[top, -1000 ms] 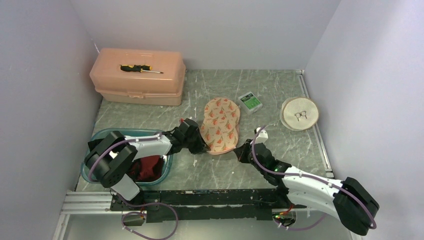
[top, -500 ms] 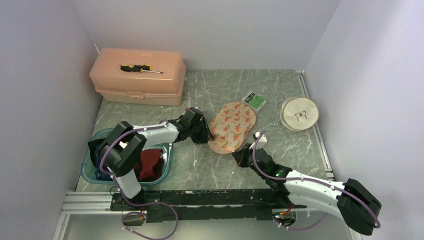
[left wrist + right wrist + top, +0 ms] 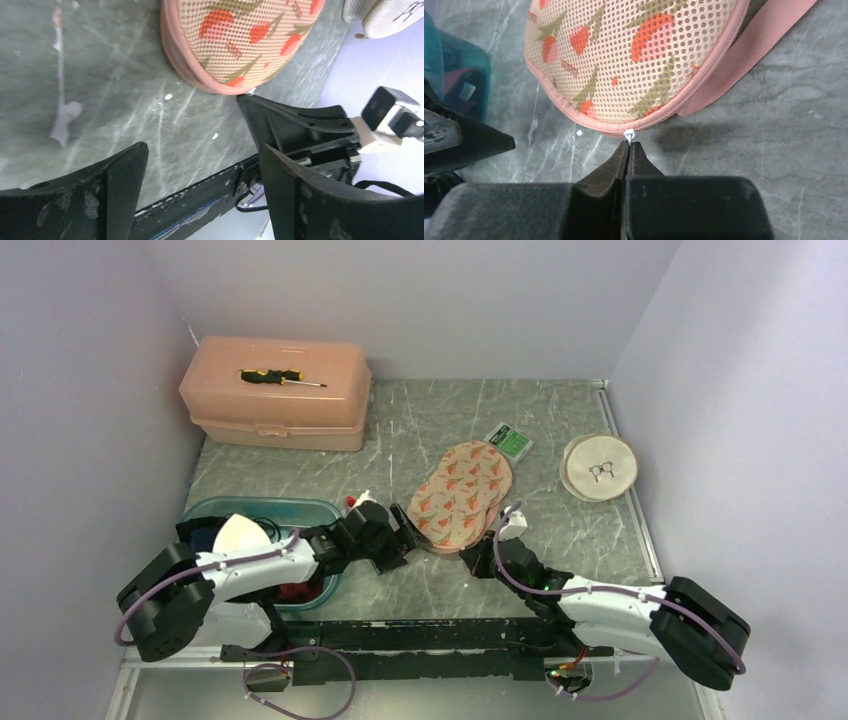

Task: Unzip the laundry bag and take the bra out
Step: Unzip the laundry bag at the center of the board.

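**Two arms at the bag, only one on the zipper**

So the laundry bag [image 3: 462, 492] (peach mesh, tulip print) lies flat mid-table [image 3: 560, 420]. In the top view its long axis runs on a diagonal, near-left to far-right. The rounded near end points down into the gap between the two arms.

The right end effector [image 3: 629, 145] is right at that near end, pinched shut. The little white zipper pull [image 3: 629, 134] sits at its very tip, so I'd call that a grip on the pull. The bag lies straight ahead of it, and the zipper seam curves away along the pink edge on both sides. A pink strap [image 3: 744, 60] trails off the bag's right side in that view.

The left end effector [image 3: 202, 150] is spread wide with nothing in it. It's just beside the same near end, on the bag's left, not touching.

My guess is the pull has to follow the seam around the curve, with the left arm free to pin the bag.

The bag looks zipped, and I can't see the bra through the mesh. Some red cloth [image 3: 296, 591] shows in the teal basin [image 3: 200, 512] under the left arm. Can't tell what it is.
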`<state>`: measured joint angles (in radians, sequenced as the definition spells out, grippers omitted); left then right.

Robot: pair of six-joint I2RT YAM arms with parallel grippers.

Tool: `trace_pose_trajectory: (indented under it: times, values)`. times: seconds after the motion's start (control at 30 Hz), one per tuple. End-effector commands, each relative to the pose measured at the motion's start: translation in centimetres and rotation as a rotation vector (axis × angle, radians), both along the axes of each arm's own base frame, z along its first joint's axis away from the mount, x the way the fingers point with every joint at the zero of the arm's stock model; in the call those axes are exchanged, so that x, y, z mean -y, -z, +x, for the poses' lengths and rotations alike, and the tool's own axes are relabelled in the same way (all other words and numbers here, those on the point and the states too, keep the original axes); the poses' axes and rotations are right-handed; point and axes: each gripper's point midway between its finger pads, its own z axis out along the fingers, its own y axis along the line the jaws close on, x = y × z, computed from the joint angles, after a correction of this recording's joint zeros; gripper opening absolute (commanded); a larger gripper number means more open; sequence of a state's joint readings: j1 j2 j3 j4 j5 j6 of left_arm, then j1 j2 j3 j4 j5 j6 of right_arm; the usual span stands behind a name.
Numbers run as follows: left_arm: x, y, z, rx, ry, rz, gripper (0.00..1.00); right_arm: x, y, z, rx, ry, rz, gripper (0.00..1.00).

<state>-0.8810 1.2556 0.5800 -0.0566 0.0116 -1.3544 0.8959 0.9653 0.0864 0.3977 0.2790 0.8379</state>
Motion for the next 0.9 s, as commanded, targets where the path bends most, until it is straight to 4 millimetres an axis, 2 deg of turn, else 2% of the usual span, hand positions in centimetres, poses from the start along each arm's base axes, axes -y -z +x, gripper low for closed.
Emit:
trace_pose_trajectory:
  times: [0.0,0.1,0.2,0.53,0.7,0.87]
  values:
    - [2.6,-1.0,1.3,-0.020,-0.141,-0.138,0.87,-2.6,-2.0,0.2,0.021,-0.050,0.097,0.00]
    - [4.4,0.1,1.2,-0.058,-0.144,-0.173,0.87,-3.2,-2.1,-0.2,0.019,-0.073,0.101,0.00]
    - [5.4,1.3,1.1,-0.091,-0.164,-0.174,0.87,-3.3,-2.2,-0.6,0.018,-0.087,0.095,0.00]
    - [5.6,3.9,2.3,-0.090,-0.235,-0.129,0.83,-3.2,-2.5,-2.4,0.031,-0.148,0.134,0.00]
    - [5.7,4.6,2.8,-0.085,-0.252,-0.122,0.71,-3.3,-2.3,-2.7,0.031,-0.164,0.124,0.00]
    - [5.0,4.8,2.9,-0.077,-0.271,-0.090,0.48,-2.6,-1.5,-2.7,0.024,-0.142,0.092,0.00]
